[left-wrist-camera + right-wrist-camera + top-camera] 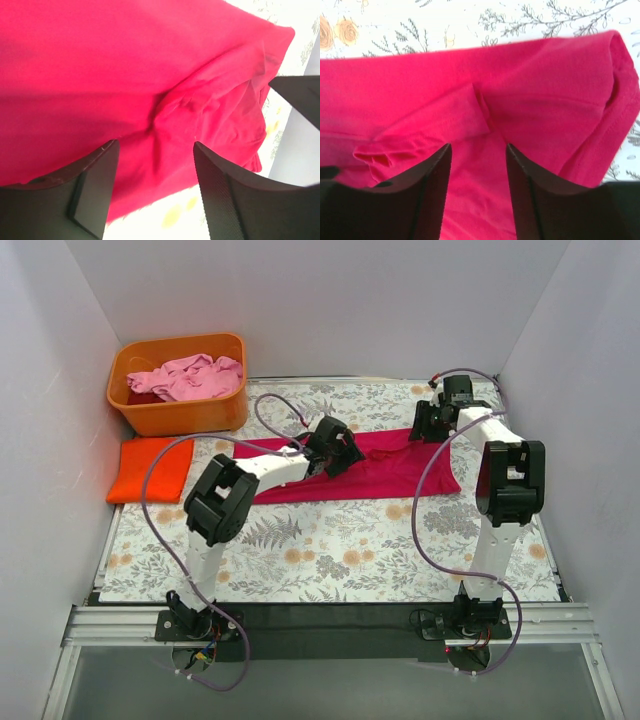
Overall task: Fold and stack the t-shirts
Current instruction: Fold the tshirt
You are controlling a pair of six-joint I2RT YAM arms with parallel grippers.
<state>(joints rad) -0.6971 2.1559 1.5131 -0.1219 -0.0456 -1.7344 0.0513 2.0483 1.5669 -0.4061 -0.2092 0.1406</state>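
The magenta-red t-shirt (390,475) lay as a long, narrow band across the worktop (330,550), nearer the far edge than the near one, running from well left of the middle toward the right edge. It looked partly folded lengthwise. An orange t-shirt (150,470) lay already folded flat by the left edge, and a pale pink t-shirt (190,375) sat crumpled in the orange tub (180,415) in the far left corner.

The left fingers (90,200) were spread apart just above the middle of the band with nothing between them; the cloth under them showed a small pucker (165,110). The right fingers (540,205) were likewise apart and empty, low over the band's right end, where a sleeve (435,125) lay turned in on the body and a doubled edge (620,75) curled up.

The cloth appeared thin, light and limp. It would probably sag and drag as soon as it was lifted, and a pinch through one layer would likely pull the fold open. The better hold seemed to be at the band's end, on the stitched hem or the doubled edge, with all layers caught together. Two holds spread across the band's width would probably keep it flat while the end was carried over toward the middle.
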